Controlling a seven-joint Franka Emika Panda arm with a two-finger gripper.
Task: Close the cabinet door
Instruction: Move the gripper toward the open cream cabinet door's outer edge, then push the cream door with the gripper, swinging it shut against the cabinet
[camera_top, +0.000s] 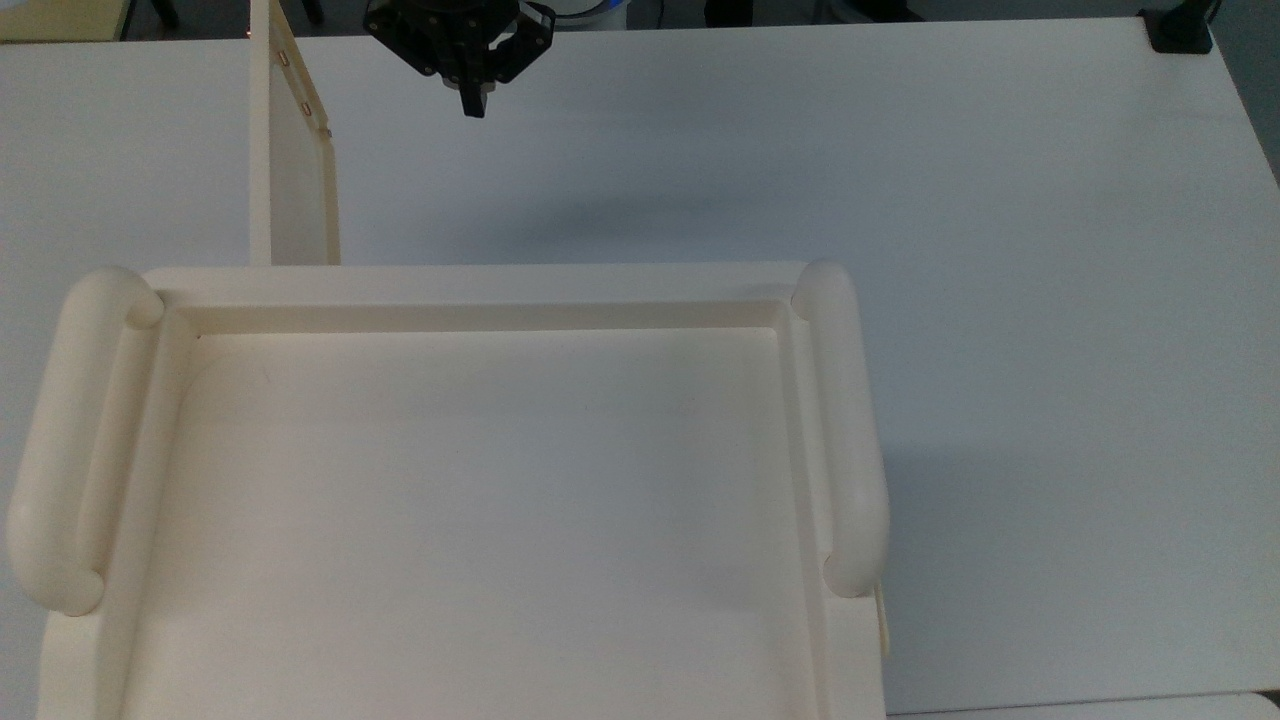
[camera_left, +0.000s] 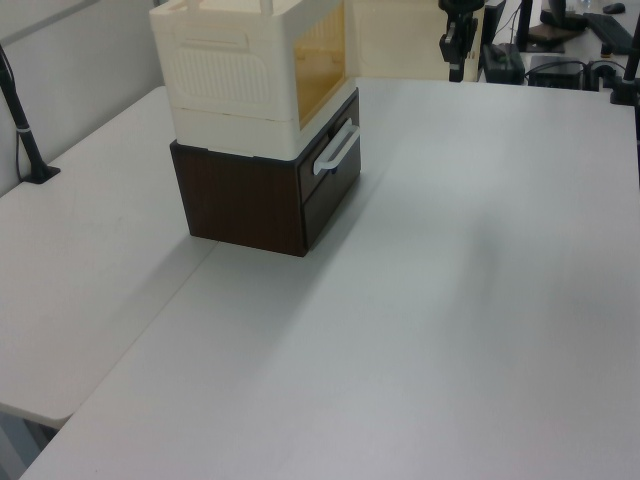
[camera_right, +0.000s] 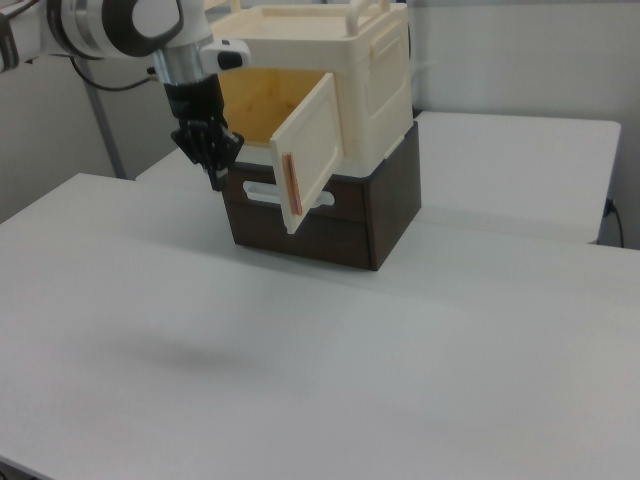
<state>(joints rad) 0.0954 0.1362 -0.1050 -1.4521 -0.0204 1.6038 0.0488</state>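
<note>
**Cabinet door stood open, gripper pinched shut beside it**

The cabinet door (camera_right: 312, 150) hung wide open at the centre-left of the right view, swung out from the cabinet (camera_right: 375, 75) with a brownish strip along its free edge. In the top view the door (camera_top: 295, 160) appeared as a thin panel jutting toward the upper left of the frame, with small studs on its far edge. The cabinet's recessed top (camera_top: 480, 500) filled the lower left of the top view, flanked by two thick rails (camera_top: 850, 430). In the left view the cabinet (camera_left: 250, 70) sat at the upper left on a dark brown drawer unit (camera_left: 265, 195) with a pale handle.

The gripper (camera_top: 474, 100) hovered at the upper edge of the top view, to the right of the door and apart from it. Its fingers were pressed together, holding nothing. In the right view the gripper (camera_right: 216, 176) hung at the upper left, just beside the door's free edge. All of this rested on a white table (camera_top: 900, 200).
</note>
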